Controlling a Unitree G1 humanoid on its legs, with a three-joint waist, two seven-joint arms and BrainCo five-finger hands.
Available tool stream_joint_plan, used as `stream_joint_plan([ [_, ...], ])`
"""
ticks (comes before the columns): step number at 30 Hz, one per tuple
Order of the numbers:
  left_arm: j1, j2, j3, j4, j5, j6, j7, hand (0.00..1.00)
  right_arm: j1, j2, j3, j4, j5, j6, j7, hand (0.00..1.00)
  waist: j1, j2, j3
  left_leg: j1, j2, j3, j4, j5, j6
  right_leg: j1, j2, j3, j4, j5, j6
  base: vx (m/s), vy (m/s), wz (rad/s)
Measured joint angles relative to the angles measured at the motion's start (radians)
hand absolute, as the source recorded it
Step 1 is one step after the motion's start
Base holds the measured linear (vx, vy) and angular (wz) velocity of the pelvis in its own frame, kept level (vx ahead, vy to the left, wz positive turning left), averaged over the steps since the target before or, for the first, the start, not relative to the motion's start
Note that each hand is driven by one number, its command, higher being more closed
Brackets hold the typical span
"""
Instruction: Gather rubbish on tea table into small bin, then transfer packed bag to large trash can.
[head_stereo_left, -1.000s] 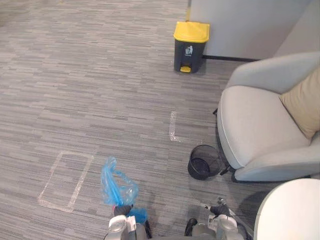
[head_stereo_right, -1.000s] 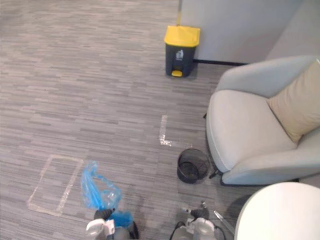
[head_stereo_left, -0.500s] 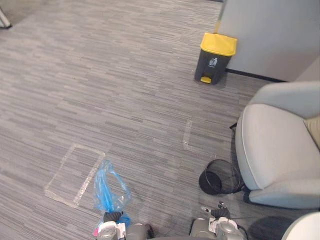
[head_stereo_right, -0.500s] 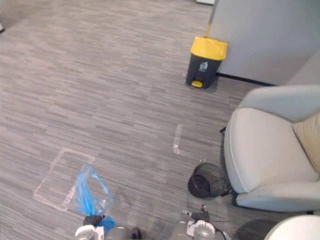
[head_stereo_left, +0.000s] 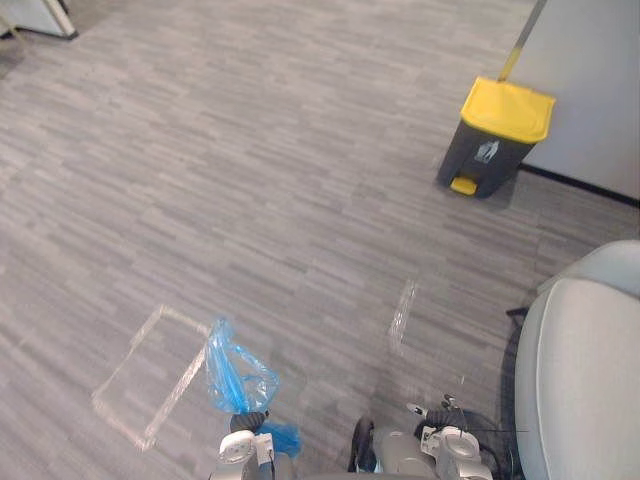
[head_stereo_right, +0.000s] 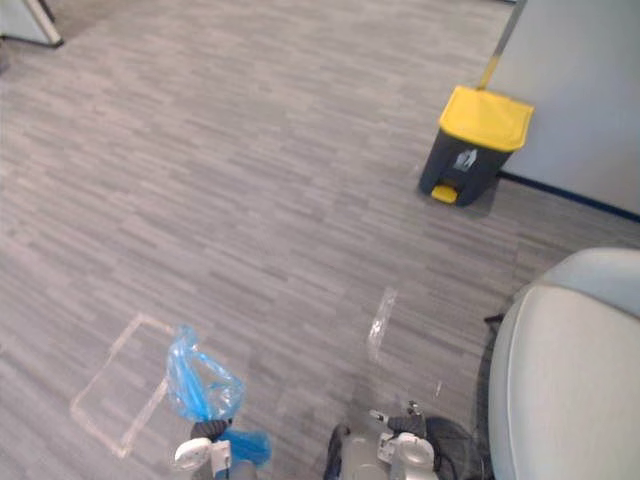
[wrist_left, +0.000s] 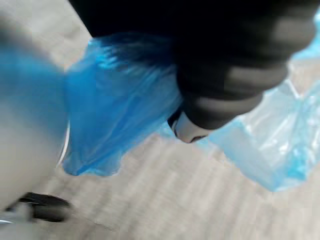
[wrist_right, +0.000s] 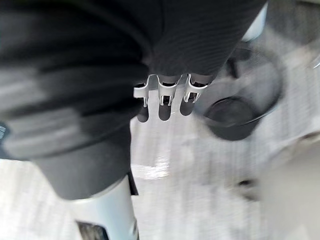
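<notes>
From the head cameras I have the left robot hand (head_stereo_left: 247, 432) low at the near edge of the picture, closed round the bunched neck of the blue bag (head_stereo_left: 236, 366). The bag's crumpled, see-through plastic stands out ahead of the hand over the grey carpet floor (head_stereo_left: 250, 180). In the left wrist view the same blue plastic spreads on both sides of the hand's dark ribbed cover, deeper blue on one side and paler on the other. I cannot tell what is inside the bag. In the eye views the bag sits just to the right of a taped rectangle (head_stereo_left: 148, 376) marked on the carpet, close to the rectangle's right edge. The right robot hand (wrist_right: 165, 102) hangs empty with its fingers straight and relaxed. Past those fingers in its wrist view I see the small mesh bin (wrist_right: 235, 132), dark and round, standing on the carpet. In the eye views that hand (head_stereo_left: 441, 440) is at the lower edge, close to the light grey armchair (head_stereo_left: 585, 380) that takes up the lower right corner. A short tape strip (head_stereo_left: 402, 315) lies on the carpet ahead of the right hand. The large trash can (head_stereo_left: 497, 140), dark grey with a yellow lid and a yellow pedal, stands upright with its lid down by the grey wall (head_stereo_left: 600, 70). It is far ahead to the right, well apart from the bag.
</notes>
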Motion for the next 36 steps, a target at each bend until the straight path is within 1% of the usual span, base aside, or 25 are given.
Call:
stream_joint_plan([
  [2, -0.001, -0.014, 0.031, -0.015, 0.0, -0.002, 0.0, 1.0, -0.01, 0.013, -0.007, -0.002, 0.011, 0.001, -0.006, 0.0, 0.002, -0.003, 0.002, -0.048, -0.005, 0.009, -0.141, -0.016, 0.01, 0.029, -0.015, 0.038, -0.001, 0.0, 0.001, 0.34, 0.184, -0.69],
  [3, -0.004, -0.015, 0.036, -0.019, 0.0, -0.002, 0.001, 1.0, -0.01, 0.024, -0.014, -0.011, 0.019, 0.001, -0.015, 0.0, 0.005, -0.007, 0.005, -0.069, -0.025, -0.013, -0.283, 0.005, 0.008, 0.054, -0.039, 0.068, -0.001, -0.012, 0.021, 0.33, 0.253, -0.74],
  [4, -0.004, -0.016, 0.034, -0.018, 0.001, -0.003, 0.0, 1.0, -0.003, 0.023, -0.014, -0.018, 0.019, 0.0, -0.017, 0.0, 0.007, -0.001, -0.001, -0.069, -0.038, -0.044, -0.391, 0.061, 0.003, 0.064, -0.046, 0.086, 0.001, -0.031, 0.056, 0.39, 0.341, -1.11],
  [5, -0.002, -0.02, 0.039, -0.007, 0.001, -0.003, 0.001, 1.0, 0.006, 0.015, -0.013, -0.02, 0.019, 0.001, -0.02, 0.0, 0.012, 0.003, -0.006, -0.058, -0.049, -0.069, -0.461, 0.191, 0.005, 0.077, -0.054, 0.133, 0.0, -0.068, 0.12, 0.31, 0.3, -0.8],
  [6, -0.014, -0.008, 0.054, -0.003, 0.001, -0.002, 0.003, 1.0, 0.009, 0.014, 0.002, -0.011, 0.018, 0.005, -0.017, 0.0, 0.009, -0.021, -0.019, -0.043, -0.078, -0.033, -0.463, 0.167, 0.016, 0.084, -0.091, 0.155, -0.013, -0.072, 0.128, 0.3, 0.291, -0.61],
  [9, -0.02, -0.008, 0.064, 0.0, 0.001, -0.003, 0.003, 1.0, 0.033, 0.017, 0.002, -0.006, 0.017, 0.007, -0.018, 0.0, 0.027, -0.041, -0.031, -0.023, -0.086, 0.027, -0.428, 0.095, 0.029, 0.074, -0.121, 0.186, 0.016, -0.067, 0.128, 0.27, 0.244, -0.65],
  [10, -0.017, -0.009, 0.062, 0.007, 0.001, 0.001, 0.003, 1.0, 0.034, 0.02, 0.003, -0.007, 0.017, 0.008, -0.018, 0.0, 0.038, -0.045, -0.032, 0.012, -0.084, 0.071, -0.423, 0.064, 0.044, 0.044, -0.135, 0.212, 0.096, -0.066, 0.135, 0.27, 0.209, -0.83],
  [11, -0.01, -0.007, 0.051, 0.006, 0.001, 0.003, 0.003, 1.0, 0.035, 0.021, 0.005, -0.007, 0.017, 0.009, -0.017, 0.0, 0.031, -0.045, -0.033, 0.054, -0.086, 0.095, -0.438, 0.043, 0.051, -0.018, -0.147, 0.222, 0.247, -0.054, 0.162, 0.27, 0.189, -0.73],
  [12, -0.01, -0.005, 0.045, 0.006, 0.001, 0.004, 0.003, 1.0, 0.038, 0.021, 0.006, -0.007, 0.017, 0.009, -0.018, 0.0, 0.031, -0.045, -0.032, 0.067, -0.086, 0.104, -0.443, 0.041, 0.052, -0.05, -0.152, 0.226, 0.305, -0.045, 0.177, 0.33, 0.158, -0.41],
  [13, -0.007, 0.003, 0.028, 0.009, 0.0, 0.008, 0.004, 1.0, 0.05, 0.02, 0.013, -0.006, 0.016, 0.01, -0.018, 0.0, 0.027, -0.045, -0.032, 0.108, -0.089, 0.118, -0.455, 0.027, 0.061, -0.126, -0.165, 0.231, 0.482, -0.018, 0.22, 0.36, 0.095, -0.21],
  [14, -0.007, 0.01, 0.025, 0.018, -0.001, 0.014, 0.009, 1.0, 0.052, 0.016, 0.017, -0.014, 0.015, 0.009, -0.018, 0.0, 0.019, -0.043, -0.03, 0.154, -0.092, 0.124, -0.47, 0.014, 0.066, -0.187, -0.176, 0.206, 0.625, -0.029, 0.215, 0.37, 0.057, -0.14],
  [15, -0.009, 0.013, 0.025, 0.025, -0.002, 0.015, 0.011, 1.0, 0.049, 0.016, 0.017, -0.014, 0.015, 0.009, -0.018, 0.0, 0.016, -0.045, -0.031, 0.173, -0.093, 0.124, -0.48, 0.012, 0.067, -0.206, -0.18, 0.189, 0.659, -0.038, 0.202, 0.33, -0.023, 0.01],
  [17, -0.011, 0.016, 0.028, 0.038, -0.012, 0.016, 0.025, 1.0, 0.045, 0.013, 0.018, -0.018, 0.014, 0.009, -0.016, 0.0, 0.0, -0.041, -0.03, 0.26, -0.084, 0.129, -0.555, 0.007, 0.056, -0.303, -0.178, 0.071, 0.675, -0.094, 0.153, 0.35, -0.072, 0.01],
  [19, -0.011, 0.019, 0.029, 0.054, -0.02, 0.016, 0.025, 1.0, 0.031, 0.012, 0.017, -0.018, 0.014, 0.009, -0.016, 0.0, -0.009, -0.034, -0.027, 0.301, -0.073, 0.133, -0.589, 0.009, 0.052, -0.34, -0.164, 0.021, 0.572, -0.094, 0.143, 0.33, -0.13, 0.03],
  [20, -0.013, 0.031, 0.022, 0.084, -0.021, 0.015, 0.023, 1.0, 0.027, 0.012, 0.02, -0.009, 0.014, 0.008, -0.016, 0.0, -0.015, -0.043, -0.031, 0.341, -0.073, 0.125, -0.623, 0.016, 0.04, -0.351, -0.128, -0.008, 0.328, -0.022, 0.12, 0.39, -0.184, 0.11],
  [21, -0.011, 0.042, 0.021, 0.091, -0.022, 0.015, 0.023, 1.0, 0.028, 0.012, 0.021, 0.004, 0.014, 0.008, -0.016, 0.0, -0.016, -0.057, -0.035, 0.348, -0.093, 0.109, -0.629, 0.017, 0.037, -0.346, -0.124, -0.002, 0.243, 0.046, 0.108, 0.5, -0.225, 0.13],
  [22, -0.03, 0.038, 0.024, 0.122, -0.023, 0.017, 0.023, 1.0, 0.014, -0.009, 0.013, 0.03, 0.012, 0.009, -0.013, 0.0, -0.015, -0.037, -0.031, 0.367, -0.074, 0.05, -0.636, 0.02, 0.024, -0.328, -0.1, 0.002, 0.24, 0.09, 0.044, 0.42, -0.18, -0.12],
  [23, -0.031, 0.02, 0.029, 0.128, -0.021, 0.014, 0.021, 1.0, -0.003, -0.03, -0.009, 0.054, -0.006, 0.009, -0.013, 0.0, -0.005, -0.001, -0.038, 0.371, -0.051, 0.005, -0.634, 0.04, 0.004, -0.326, -0.071, 0.003, 0.24, 0.055, 0.038, 0.42, -0.185, -0.19],
  [25, -0.031, 0.006, 0.035, 0.128, -0.021, 0.014, 0.022, 1.0, -0.007, -0.032, -0.029, 0.056, -0.017, 0.01, -0.015, 0.0, -0.016, 0.02, -0.034, 0.365, -0.032, -0.033, -0.581, 0.062, -0.026, -0.305, -0.063, -0.014, 0.254, 0.004, 0.03, 0.39, -0.205, 0.07],
  [27, -0.037, -0.001, 0.042, 0.125, -0.026, 0.014, 0.019, 1.0, 0.007, -0.032, -0.031, 0.055, -0.019, 0.011, -0.017, 0.0, -0.025, 0.022, -0.034, 0.291, -0.002, -0.091, -0.383, 0.103, -0.058, -0.232, -0.052, -0.05, 0.222, -0.026, 0.027, 0.41, -0.234, 0.46],
  [28, -0.041, -0.016, 0.046, 0.113, -0.035, 0.014, 0.013, 1.0, 0.023, -0.03, -0.025, 0.054, -0.018, 0.012, -0.018, 0.0, -0.021, 0.018, -0.031, 0.213, 0.023, -0.121, -0.185, 0.189, -0.079, -0.152, -0.037, -0.065, 0.169, -0.034, 0.018, 0.37, -0.181, 0.29],
  [29, -0.036, -0.016, 0.055, 0.105, -0.039, 0.013, 0.001, 1.0, 0.027, -0.027, -0.015, 0.053, -0.017, 0.012, -0.018, 0.0, -0.015, 0.007, -0.024, 0.158, 0.05, -0.115, -0.056, 0.193, -0.085, -0.101, -0.023, -0.069, 0.129, -0.036, 0.014, 0.42, -0.168, 0.17],
  [31, -0.035, -0.017, 0.072, 0.075, -0.041, 0.012, 0.0, 1.0, 0.03, -0.01, -0.014, 0.052, -0.011, 0.012, -0.02, 0.0, -0.003, -0.001, -0.022, 0.042, 0.066, -0.091, 0.084, 0.113, -0.069, -0.015, -0.008, -0.069, 0.061, -0.04, 0.007, 0.28, -0.071, -0.06],
  [33, -0.035, -0.018, 0.072, 0.055, -0.04, 0.012, 0.0, 1.0, 0.028, 0.002, -0.019, 0.052, -0.003, 0.016, -0.02, 0.0, 0.002, -0.009, -0.02, -0.018, 0.059, -0.037, 0.009, 0.07, -0.041, 0.027, -0.009, -0.058, 0.023, -0.038, 0.008, 0.25, 0.0, -0.21],
  [36, -0.04, -0.018, 0.071, 0.045, -0.038, 0.012, 0.0, 1.0, 0.015, 0.015, -0.023, 0.052, -0.002, 0.018, -0.021, 0.0, 0.005, -0.014, -0.017, -0.059, 0.01, -0.013, -0.277, 0.06, -0.015, 0.074, -0.019, -0.021, -0.018, -0.037, 0.015, 0.32, 0.142, -0.42],
])
